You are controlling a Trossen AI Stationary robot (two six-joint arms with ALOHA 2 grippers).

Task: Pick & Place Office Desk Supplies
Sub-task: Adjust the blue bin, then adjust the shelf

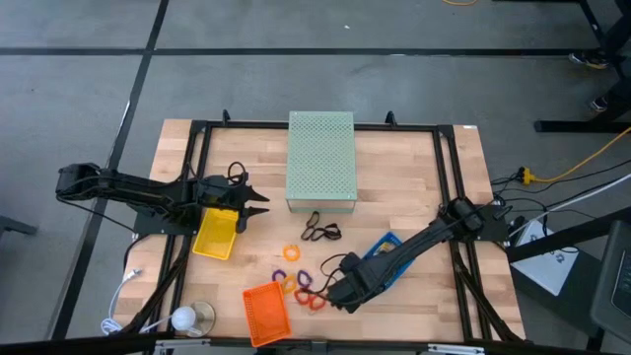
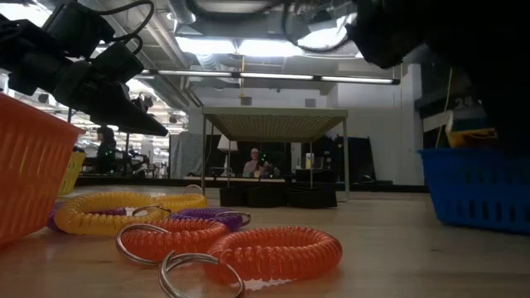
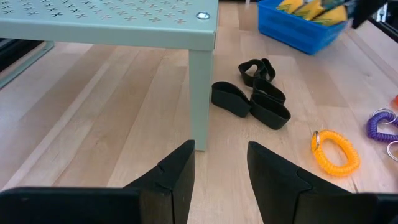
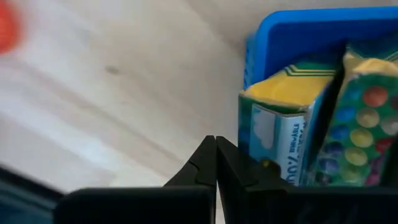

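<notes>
Wooden worktop (image 1: 414, 168) – left end effector (image 1: 258, 204) open, empty, over yellow plastic tray (image 1: 215, 234); right end effector (image 1: 336, 293) closed, empty, beside coiled orange rings (image 1: 310, 299), blue tray (image 1: 386, 258).

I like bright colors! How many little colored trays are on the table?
3: a yellow tray under the left arm, an orange tray at the front edge, and a blue tray mostly hidden under the right arm.

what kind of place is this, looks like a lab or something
Probably a robotics lab or workshop: a wooden table in a black frame on bare grey floor, two arms mounted at it, open ceiling pipes and strip lights, people at desks behind.
</notes>
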